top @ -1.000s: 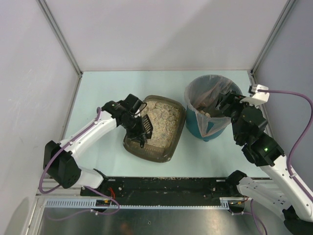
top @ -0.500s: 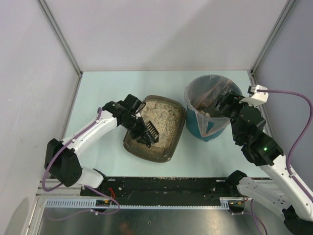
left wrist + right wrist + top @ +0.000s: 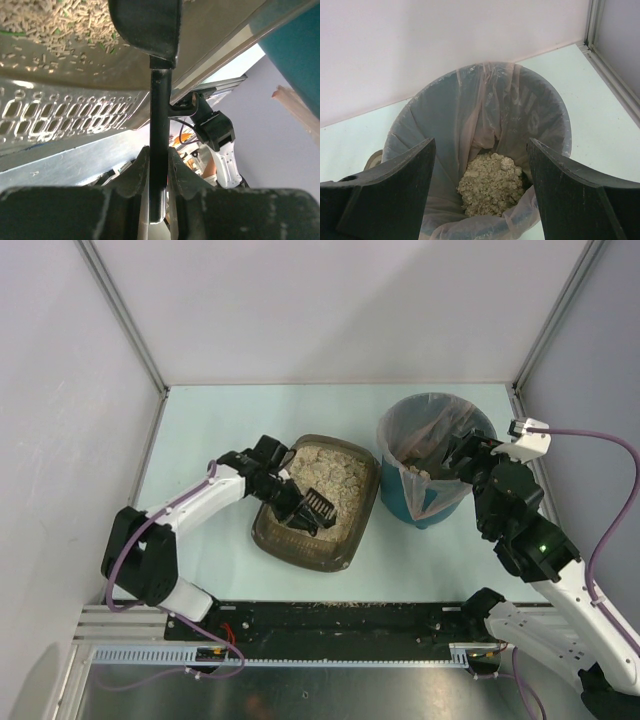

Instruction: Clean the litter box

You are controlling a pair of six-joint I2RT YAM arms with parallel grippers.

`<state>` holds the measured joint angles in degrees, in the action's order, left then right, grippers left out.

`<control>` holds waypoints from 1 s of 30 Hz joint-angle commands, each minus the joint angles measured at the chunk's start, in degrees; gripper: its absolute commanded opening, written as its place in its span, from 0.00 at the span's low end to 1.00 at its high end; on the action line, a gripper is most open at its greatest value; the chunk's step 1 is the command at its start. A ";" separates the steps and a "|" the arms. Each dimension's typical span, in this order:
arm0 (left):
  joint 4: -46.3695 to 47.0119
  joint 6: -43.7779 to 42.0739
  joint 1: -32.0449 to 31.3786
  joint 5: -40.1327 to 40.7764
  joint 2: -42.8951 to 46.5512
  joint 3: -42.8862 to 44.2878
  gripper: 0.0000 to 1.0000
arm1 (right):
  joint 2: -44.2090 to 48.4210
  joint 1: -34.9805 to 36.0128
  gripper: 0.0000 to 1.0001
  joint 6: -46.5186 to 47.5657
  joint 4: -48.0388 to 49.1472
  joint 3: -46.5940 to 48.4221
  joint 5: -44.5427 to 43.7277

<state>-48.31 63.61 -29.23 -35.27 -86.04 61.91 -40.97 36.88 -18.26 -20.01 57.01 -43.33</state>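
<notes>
The litter box sits on the bench in front of the left arm. The teal bin stands just beside it on the right, and the two seem not quite to touch. The tray holds beige pellet litter, thickest toward the far end, with more dark floor showing at the near end. The black slotted scoop is low over the middle of the tray, its head down at the litter. From above I cannot tell how deep it bites. The left gripper has its fingers pinched tight on the scoop's thin handle, which runs straight up between them in the wrist view.

The step in hand looks like taking up a load. It would go best with the head kept shallow and pushed along the tray floor toward the heaped end. The scoop should be levelled before the lift, so that loose pellets sift back through the slots. It should then cross the rim flat, since so slim a handle may twist in the grip.

The bin wears a clear bag liner, and a clump of beige litter lies at its bottom. The right gripper hangs over the bin's mouth with its fingers spread wide, holding nothing.
</notes>
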 commanded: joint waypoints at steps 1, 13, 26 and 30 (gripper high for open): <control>6.91 1.51 1.90 -2.61 -1.58 -2.23 0.00 | 0.28 -0.32 0.78 0.33 1.38 -0.06 -2.46; 20.44 1.78 3.57 -2.79 -5.01 -5.92 0.00 | -0.60 -0.85 0.79 1.83 3.13 -0.15 -1.93; 32.05 2.30 3.66 -2.00 -8.70 -12.07 0.00 | -1.39 -1.55 0.78 1.56 3.49 -0.06 -0.18; 35.12 2.22 3.66 -1.83 -10.11 -12.95 0.00 | -1.57 -1.64 0.79 1.39 3.49 -0.15 0.26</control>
<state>-18.02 64.45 -26.50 -43.75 -92.09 51.29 -42.48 35.48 -16.88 -18.50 57.01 -43.07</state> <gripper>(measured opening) 0.187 0.785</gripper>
